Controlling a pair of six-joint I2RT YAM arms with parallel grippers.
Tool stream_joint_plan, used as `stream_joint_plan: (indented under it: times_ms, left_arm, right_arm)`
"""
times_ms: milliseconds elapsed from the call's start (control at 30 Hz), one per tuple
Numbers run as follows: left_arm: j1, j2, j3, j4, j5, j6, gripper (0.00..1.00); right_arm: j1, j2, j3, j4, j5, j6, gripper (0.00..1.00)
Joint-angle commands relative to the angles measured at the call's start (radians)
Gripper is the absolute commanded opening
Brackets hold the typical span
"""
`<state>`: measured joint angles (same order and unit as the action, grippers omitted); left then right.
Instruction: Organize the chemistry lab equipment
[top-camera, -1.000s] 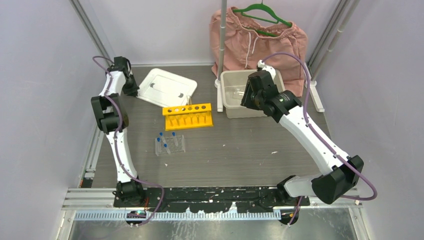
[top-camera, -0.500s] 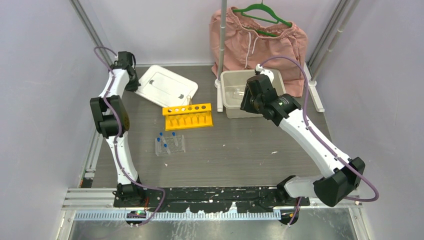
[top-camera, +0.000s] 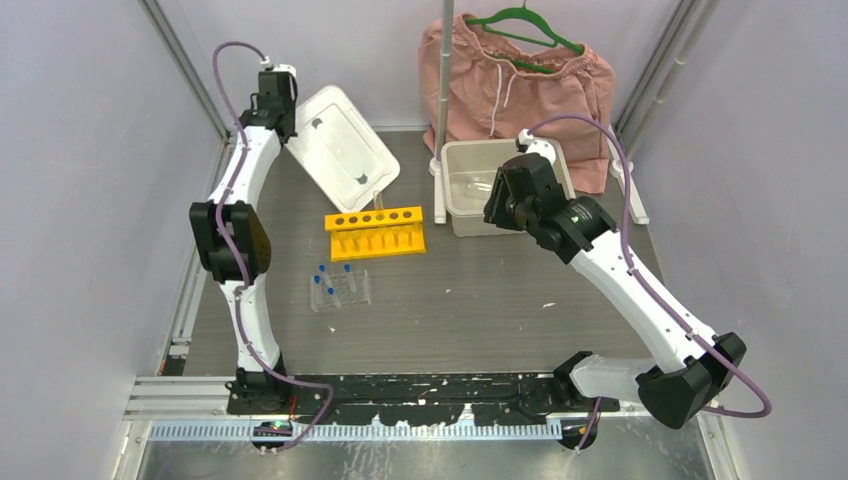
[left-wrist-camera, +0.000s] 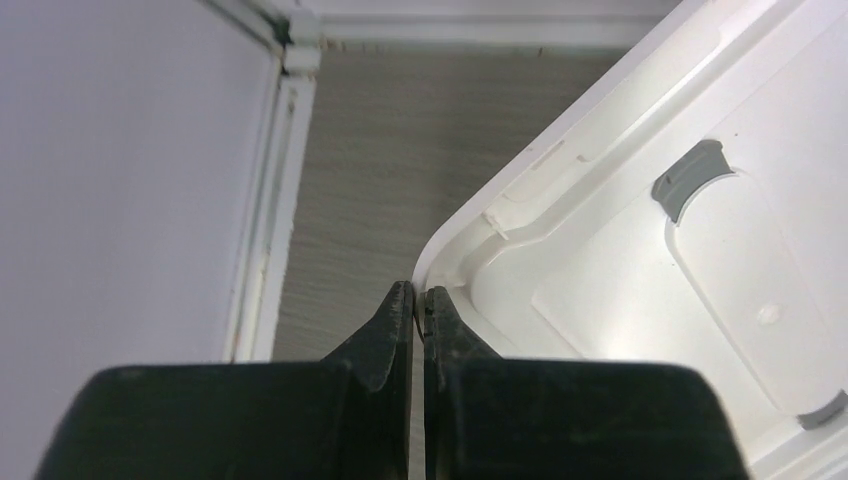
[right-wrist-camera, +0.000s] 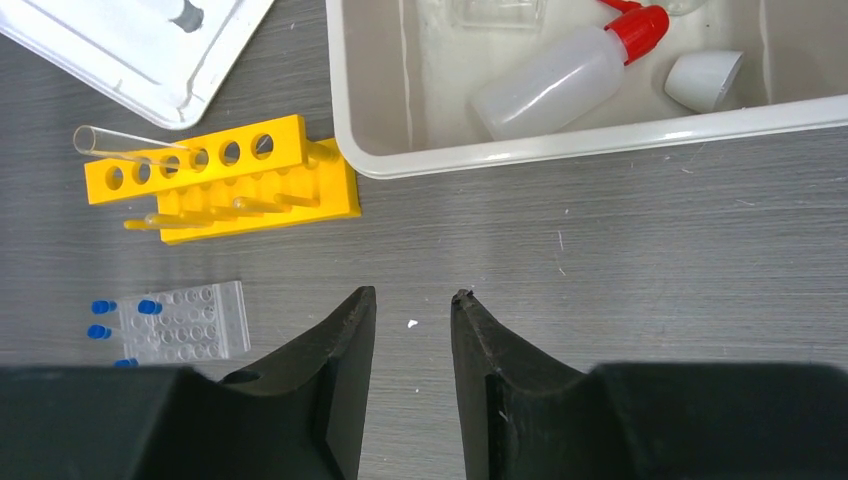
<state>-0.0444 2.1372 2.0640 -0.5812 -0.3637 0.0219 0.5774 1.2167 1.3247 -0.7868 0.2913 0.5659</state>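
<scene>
Left gripper (left-wrist-camera: 418, 300) is pinched tight on one corner of the white lid (left-wrist-camera: 640, 280), with the rim squeezed between the closed fingers. From overhead the lid hangs tilted: the held corner is up at the back-left, and the low corner drops just behind the yellow rack (top-camera: 377, 232). Can't tell if that low corner is touching the table (top-camera: 520, 300).

Right gripper (right-wrist-camera: 412, 300) hovers with its fingers parted and nothing between them, over bare table just in front of the beige tub (right-wrist-camera: 560, 140).

The lab gear is split up. The squeeze bottle (right-wrist-camera: 560, 85) with the red nozzle, a tiny white cup (right-wrist-camera: 703, 80) and at least one beaker (right-wrist-camera: 497, 10) are lying loose in the tub. The yellow rack sits just left of it with one clear tube (right-wrist-camera: 120, 143) leaning in a hole. The clear rack (right-wrist-camera: 185, 320) is nearer the arms, with blue-capped tubes (right-wrist-camera: 150, 306) in and beside it. Pink shorts (top-camera: 515, 70) hang behind the tub and aren't part of this.

The step looks like lid handling, either parking it or bringing it over; hard to say which. Next move probably lifts the lid high and brings it towards the right gripper. The free right gripper looks best placed to take the lid from the left one.
</scene>
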Motion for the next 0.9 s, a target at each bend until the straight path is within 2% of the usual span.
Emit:
stream_joint_plan:
  times_ms: [0,200,433,700,800,867]
  left_arm:
    - [-0.043,-0.141,0.013,0.246,-0.071,0.161,0.0]
    - [-0.078,-0.183,0.041,0.285,-0.059,0.215,0.0]
    - [-0.115,-0.273,-0.016,0.37,0.019,0.279,0.0]
    - [-0.15,-0.378,-0.024,0.383,0.102,0.363,0.0]
    - [-0.173,-0.434,-0.046,0.402,0.12,0.427,0.0]
    - [-0.188,-0.473,-0.056,0.406,0.136,0.468,0.0]
  right_arm:
    - [0.014,-0.035,0.007,0.021,0.021,-0.005,0.39]
    - [0.022,-0.046,0.007,0.023,0.026,-0.002,0.39]
    - [0.029,-0.066,0.002,0.021,0.025,0.0,0.38]
    - [0.03,-0.074,0.015,0.03,0.016,-0.009,0.38]
    - [0.031,-0.047,0.061,0.044,-0.019,-0.03,0.42]
    - [0.032,-0.018,0.102,0.063,-0.067,-0.052,0.48]
